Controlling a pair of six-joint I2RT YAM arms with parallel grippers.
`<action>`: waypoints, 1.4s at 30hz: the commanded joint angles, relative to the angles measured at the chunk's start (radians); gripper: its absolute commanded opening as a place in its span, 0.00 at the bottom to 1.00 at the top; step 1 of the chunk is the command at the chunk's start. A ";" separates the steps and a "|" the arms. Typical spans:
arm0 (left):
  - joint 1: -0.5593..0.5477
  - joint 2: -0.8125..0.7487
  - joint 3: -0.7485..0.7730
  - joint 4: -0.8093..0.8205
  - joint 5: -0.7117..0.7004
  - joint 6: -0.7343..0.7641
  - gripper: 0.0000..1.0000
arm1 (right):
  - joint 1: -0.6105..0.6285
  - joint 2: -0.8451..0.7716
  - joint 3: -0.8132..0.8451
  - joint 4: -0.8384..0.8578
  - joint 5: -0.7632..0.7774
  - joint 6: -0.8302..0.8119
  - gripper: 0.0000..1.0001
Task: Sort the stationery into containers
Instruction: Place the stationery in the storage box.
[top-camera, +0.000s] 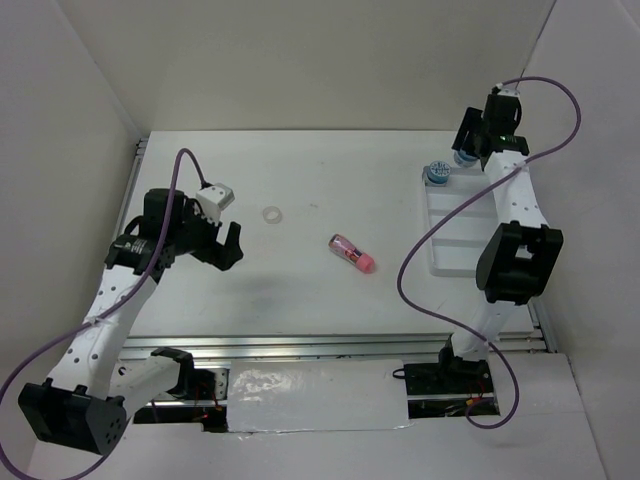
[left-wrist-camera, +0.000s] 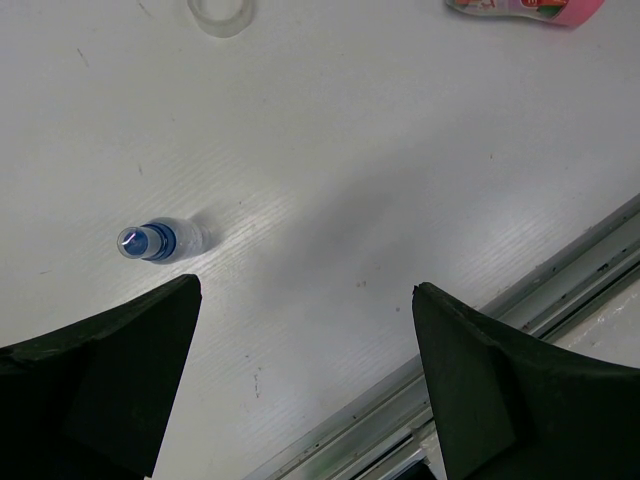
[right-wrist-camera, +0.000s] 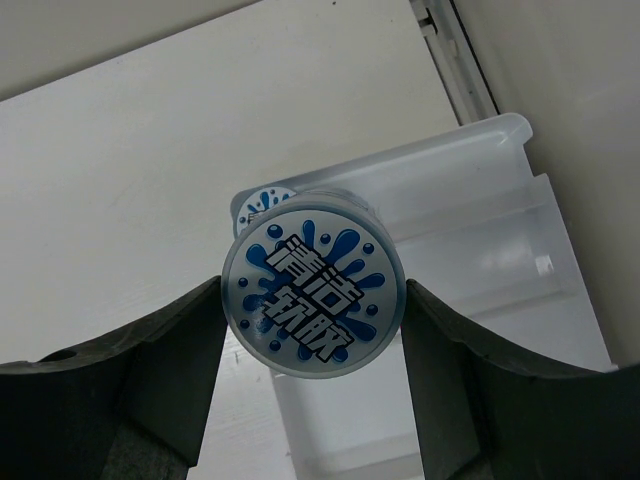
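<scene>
My right gripper (right-wrist-camera: 313, 292) is shut on a round blue pot (right-wrist-camera: 313, 285) with a splash-pattern lid, held above the far left corner of the white compartment tray (right-wrist-camera: 480, 200). A second blue pot (right-wrist-camera: 262, 203) sits in that corner of the tray, just behind the held one. In the top view the right gripper (top-camera: 465, 152) hangs by the tray (top-camera: 452, 243) next to the seated pot (top-camera: 437, 174). My left gripper (left-wrist-camera: 305, 290) is open above the table. The blue-capped bottle (left-wrist-camera: 150, 241) stands just beyond its left finger. The translucent ring (top-camera: 271, 214) and the pink tube (top-camera: 351, 254) lie mid-table.
A metal rail (left-wrist-camera: 560, 280) runs along the table's near edge under the left gripper's right finger. White walls enclose the table on the left, back and right. The right arm's purple cable (top-camera: 420, 250) loops over the tray.
</scene>
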 joint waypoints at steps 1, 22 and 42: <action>0.005 0.004 -0.002 0.049 0.028 -0.009 0.99 | -0.017 0.035 0.078 0.085 0.042 0.038 0.39; 0.011 0.027 -0.038 0.071 0.030 -0.018 0.99 | -0.083 0.279 0.215 0.104 -0.008 0.061 0.38; 0.037 0.043 -0.065 0.082 0.051 -0.032 0.99 | -0.088 0.424 0.268 0.105 -0.031 0.035 0.41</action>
